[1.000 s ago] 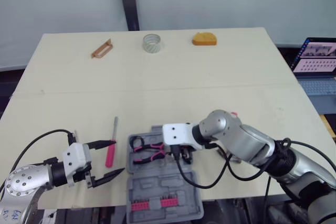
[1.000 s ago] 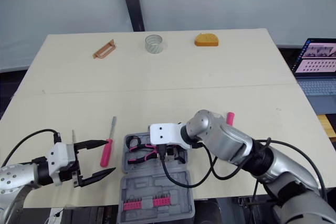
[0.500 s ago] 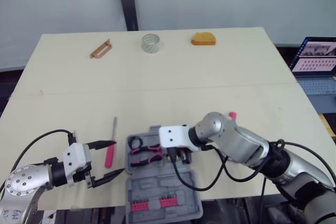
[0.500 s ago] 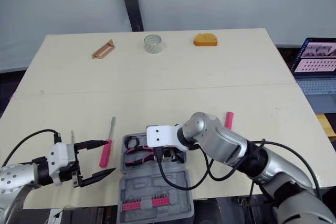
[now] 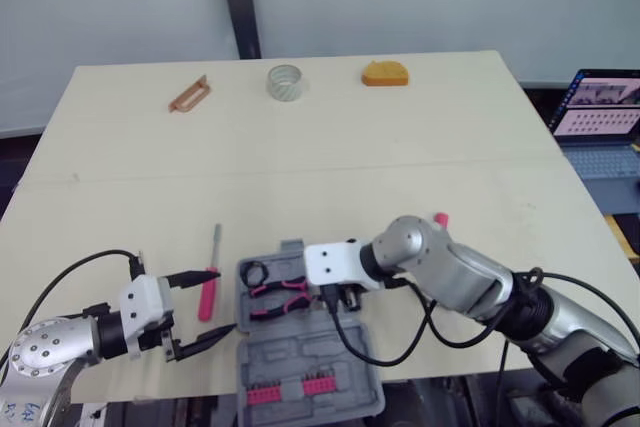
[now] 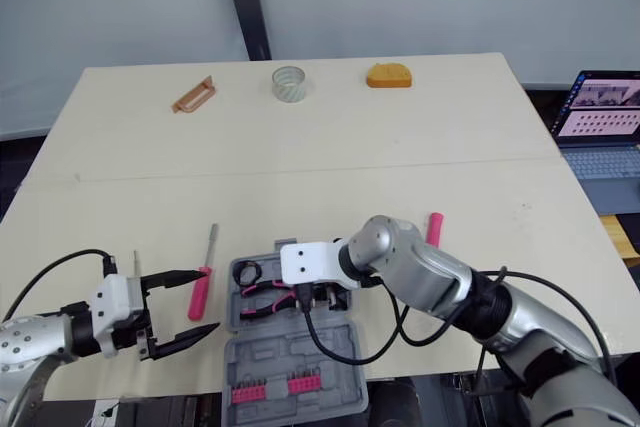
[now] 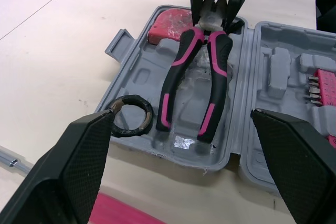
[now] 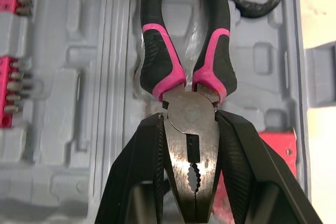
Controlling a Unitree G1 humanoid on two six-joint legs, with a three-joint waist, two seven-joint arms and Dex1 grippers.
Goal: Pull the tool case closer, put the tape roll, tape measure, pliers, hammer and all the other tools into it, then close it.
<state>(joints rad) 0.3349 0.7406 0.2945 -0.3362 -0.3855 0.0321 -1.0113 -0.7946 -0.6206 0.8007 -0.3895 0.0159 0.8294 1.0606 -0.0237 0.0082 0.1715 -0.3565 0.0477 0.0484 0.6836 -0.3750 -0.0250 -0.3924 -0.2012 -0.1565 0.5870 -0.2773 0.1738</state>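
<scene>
The grey tool case (image 5: 345, 382) lies open at the table's near edge. Pink-and-black pliers (image 5: 280, 292) lie in its far half, handles down in the tray, and my right gripper (image 8: 190, 124) is shut on their head. A black tape ring (image 7: 131, 123) sits in the tray beside the handles. My left gripper (image 5: 222, 300) hangs open just left of the case, next to a pink-handled screwdriver (image 5: 209, 290). A clear tape roll (image 5: 284, 82) and an orange bread-slice-shaped thing (image 5: 386, 73) rest at the table's far edge. A pink handle (image 6: 433, 228) pokes out behind my right arm.
A brown tool (image 5: 189, 96) lies at the far left of the table. Rows of pink bits (image 5: 290, 387) fill the case's near half. A laptop (image 5: 600, 107) stands off the table's right side. Cables loop from both wrists.
My right gripper, still holding the pliers, has barely moved over the case's tray. The left gripper has barely moved and stays open.
</scene>
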